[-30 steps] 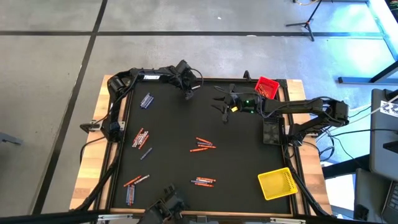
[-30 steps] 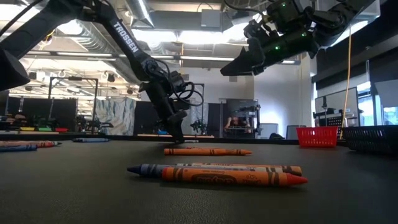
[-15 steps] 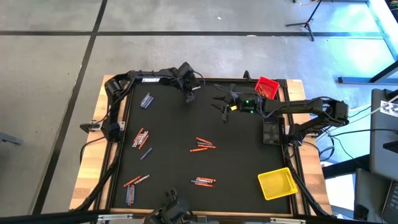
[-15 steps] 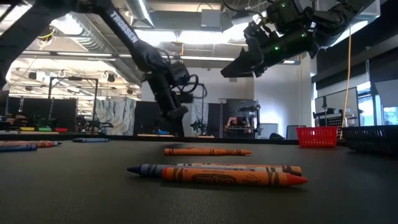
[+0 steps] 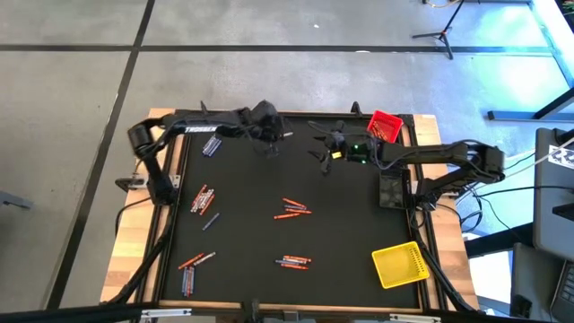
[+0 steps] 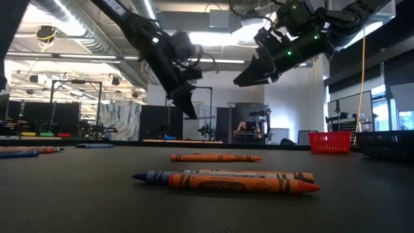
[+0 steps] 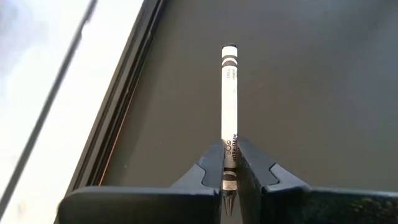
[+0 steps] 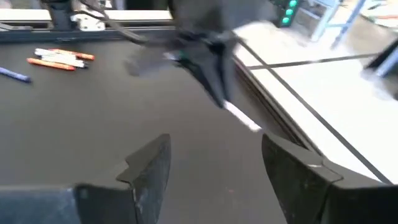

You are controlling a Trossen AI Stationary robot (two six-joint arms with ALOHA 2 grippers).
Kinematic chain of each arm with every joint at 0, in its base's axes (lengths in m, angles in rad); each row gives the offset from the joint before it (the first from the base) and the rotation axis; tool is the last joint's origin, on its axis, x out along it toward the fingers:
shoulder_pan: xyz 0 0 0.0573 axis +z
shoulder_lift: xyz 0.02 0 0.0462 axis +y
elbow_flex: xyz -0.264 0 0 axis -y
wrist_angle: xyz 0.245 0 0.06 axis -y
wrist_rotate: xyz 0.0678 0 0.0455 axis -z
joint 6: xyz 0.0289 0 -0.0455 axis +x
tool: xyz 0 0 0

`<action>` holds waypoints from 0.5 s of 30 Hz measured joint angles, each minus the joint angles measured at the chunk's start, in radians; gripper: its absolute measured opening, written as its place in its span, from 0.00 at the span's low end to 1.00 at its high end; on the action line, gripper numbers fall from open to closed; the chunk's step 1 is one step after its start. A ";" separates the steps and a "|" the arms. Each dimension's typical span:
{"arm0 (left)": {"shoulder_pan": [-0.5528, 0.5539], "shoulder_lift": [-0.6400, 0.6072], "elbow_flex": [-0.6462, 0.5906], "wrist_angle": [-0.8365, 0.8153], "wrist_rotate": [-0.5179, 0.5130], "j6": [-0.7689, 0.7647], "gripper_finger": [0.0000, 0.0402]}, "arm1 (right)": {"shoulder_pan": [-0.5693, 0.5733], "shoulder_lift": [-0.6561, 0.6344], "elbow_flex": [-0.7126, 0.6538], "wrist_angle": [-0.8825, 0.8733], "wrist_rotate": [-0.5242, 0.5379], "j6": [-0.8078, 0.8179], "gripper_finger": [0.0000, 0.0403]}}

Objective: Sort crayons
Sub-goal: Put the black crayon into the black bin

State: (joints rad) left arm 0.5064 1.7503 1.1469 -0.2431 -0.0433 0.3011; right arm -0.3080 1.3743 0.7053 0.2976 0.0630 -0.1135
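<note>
My left gripper [image 5: 272, 144] hangs above the table's far middle, shut on a grey crayon [image 7: 229, 93]; it also shows in the low view [image 6: 188, 109]. My right gripper [image 5: 321, 149] stands open just to its right, above the table, with nothing between its fingers [image 8: 217, 165]. It faces the left gripper and the grey crayon [image 8: 244, 119]. Loose crayons lie flat on the black mat in small groups, far left [image 5: 210, 144], left [image 5: 203, 198], middle [image 5: 291, 209] and near [image 5: 293, 262]. My left gripper pinches the grey crayon between its two fingers near the pointed end [image 7: 229, 157]. The fingers lie along the crayon, and its long flat-ended part [image 7: 229, 59] sticks out past the fingertips. The crayon is lifted clear of the mat.
A red bin [image 5: 386, 126] stands at the far right corner, a yellow bin [image 5: 400, 265] at the near right and a dark bin [image 5: 393, 190] at the right edge. More crayons lie near left [image 5: 191, 269]. The mat's raised rim [image 7: 118, 118] runs close by.
My left gripper has risen from the mat, staying shut, and has carried the grey crayon up clear of the table. My right gripper has stayed in place and has stayed open.
</note>
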 joint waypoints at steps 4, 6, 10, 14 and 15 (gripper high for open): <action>-0.052 -0.128 -0.166 0.175 -0.001 -0.003 0.02 | 0.000 -0.016 0.000 -0.005 -0.002 -0.006 0.62; -0.079 -0.191 -0.245 0.289 0.004 -0.003 0.02 | 0.001 -0.017 0.000 0.006 -0.019 -0.022 0.62; -0.135 -0.277 -0.397 0.597 0.008 -0.040 0.02 | 0.001 -0.017 0.000 0.023 -0.092 -0.027 0.62; -0.185 -0.295 -0.499 0.824 0.008 -0.056 0.02 | 0.001 -0.017 0.000 0.052 -0.184 -0.033 0.62; -0.195 -0.295 -0.517 0.862 0.008 -0.057 0.02 | 0.001 -0.017 0.000 0.058 -0.205 -0.033 0.62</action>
State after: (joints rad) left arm 0.3117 1.4555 0.6294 0.6188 -0.0349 0.2440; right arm -0.3069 1.3571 0.7055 0.3561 -0.1417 -0.1463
